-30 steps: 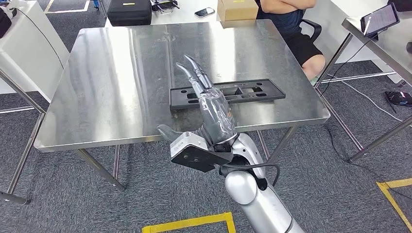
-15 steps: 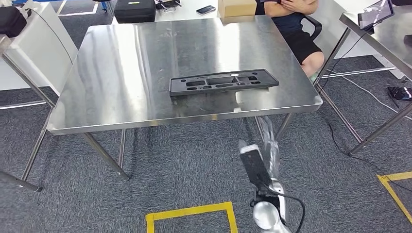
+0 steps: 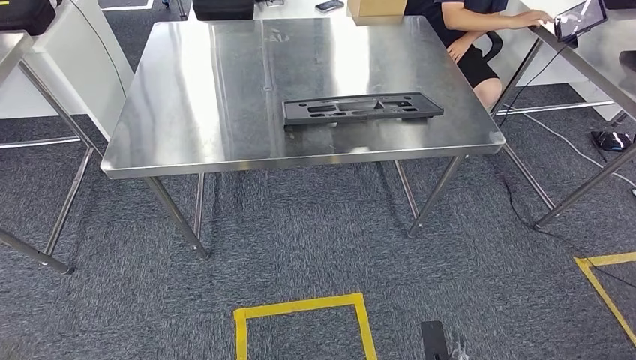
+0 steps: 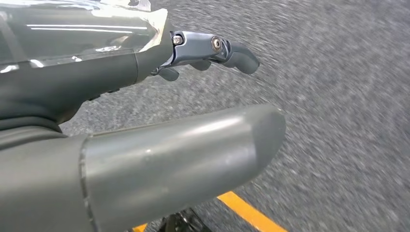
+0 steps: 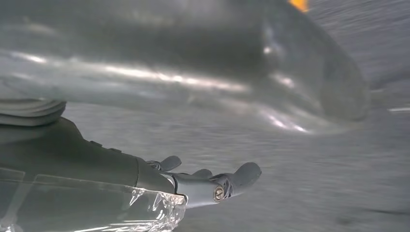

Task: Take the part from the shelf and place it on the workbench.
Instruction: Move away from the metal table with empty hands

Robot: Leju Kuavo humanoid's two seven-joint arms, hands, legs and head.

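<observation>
The black part (image 3: 362,109) lies flat on the steel desk (image 3: 195,90), in its front half, a little right of centre; no writing on it is readable. Both hands hang over the carpet, left hand (image 4: 145,121) and right hand (image 5: 159,145) empty, fingers loosely apart.

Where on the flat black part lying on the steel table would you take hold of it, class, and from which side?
Probably a short end of the black part, most likely the right one, reached from above. It lies flat and long across the steel table, so its thin edges leave little to pinch from the side, while the cut-out openings along its top face could give fingers some purchase.
</observation>
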